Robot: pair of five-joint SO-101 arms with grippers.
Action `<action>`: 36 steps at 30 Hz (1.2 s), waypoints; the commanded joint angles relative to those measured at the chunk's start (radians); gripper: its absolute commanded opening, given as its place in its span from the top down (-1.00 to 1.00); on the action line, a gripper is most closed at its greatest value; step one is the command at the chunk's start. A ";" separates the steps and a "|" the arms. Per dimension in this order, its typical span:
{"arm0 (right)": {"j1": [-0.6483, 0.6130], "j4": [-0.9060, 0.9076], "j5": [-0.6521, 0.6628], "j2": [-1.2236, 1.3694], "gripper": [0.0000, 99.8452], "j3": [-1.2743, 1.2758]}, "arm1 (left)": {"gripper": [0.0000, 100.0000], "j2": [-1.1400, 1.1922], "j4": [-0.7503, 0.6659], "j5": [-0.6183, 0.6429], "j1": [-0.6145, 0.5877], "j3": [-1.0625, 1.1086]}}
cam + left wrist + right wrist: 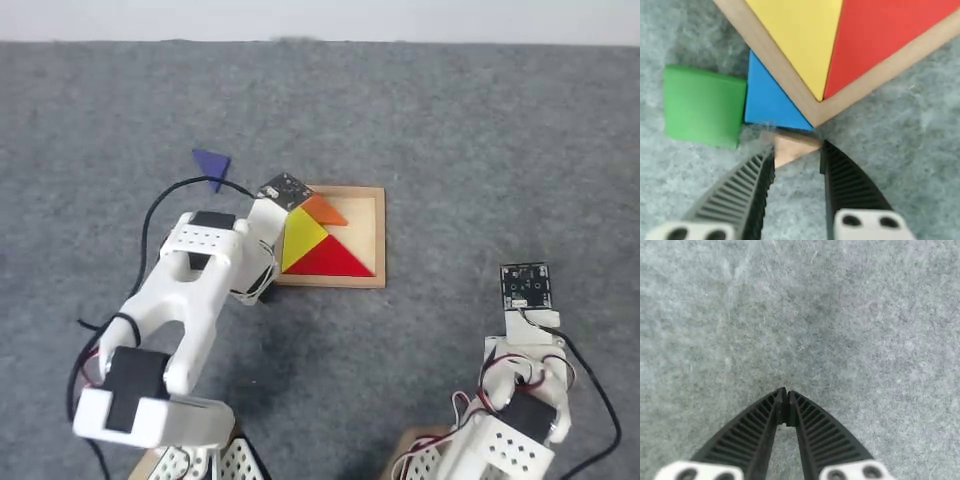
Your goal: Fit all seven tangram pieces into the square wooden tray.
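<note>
At the far left of the high view, the left arm (190,300) stretches across the grey carpet (450,130) to the near left corner of the wooden tray (350,190), covering the far left corner and the rim beside it. A dark blue triangle (212,162) lies on the carpet beyond the arm, well apart from the tray.

The tray holds a yellow triangle (300,238) against its left side and a red triangle (332,260) along its near side, and the two meet on a slanted edge. An orange piece (322,209) sits at the far edge, partly under the arm's wrist, so we cannot make out its whole shape. The tray's far right part is bare wood.

From the left wrist, we see a green square (702,105) on the carpet touching a blue triangle (770,97), which lies outside the tray against its rim. The left gripper (797,155) has its jaws set narrow around a pale tan piece (792,146) just off the tray's corner, with both tips against its edges. The piece is blurred and its outline is unclear.

At the right, the right arm (515,420) stands well apart from the tray. The right gripper (785,396) has its jaws closed tip to tip, with nothing between them, over bare carpet.
</note>
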 commanded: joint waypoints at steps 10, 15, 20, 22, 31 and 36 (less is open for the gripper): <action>-0.010 0.005 0.012 -0.013 0.98 0.017 | 0.60 0.213 0.037 -0.091 -0.120 -0.262; -0.010 0.004 0.012 -0.013 0.98 0.017 | 0.65 0.265 0.028 -0.120 -0.080 -0.262; -0.010 0.002 0.012 -0.013 0.98 0.017 | 0.78 0.192 0.028 -0.118 -0.046 -0.186; -0.010 0.002 0.012 -0.013 0.98 0.017 | 0.85 0.133 0.028 -0.118 -0.035 -0.137; -0.010 0.004 0.011 -0.013 0.98 0.017 | 0.90 -0.184 0.170 -0.110 0.023 -0.036; -0.010 0.004 0.011 -0.013 0.98 0.017 | 0.88 -0.339 0.196 -0.087 0.018 -0.031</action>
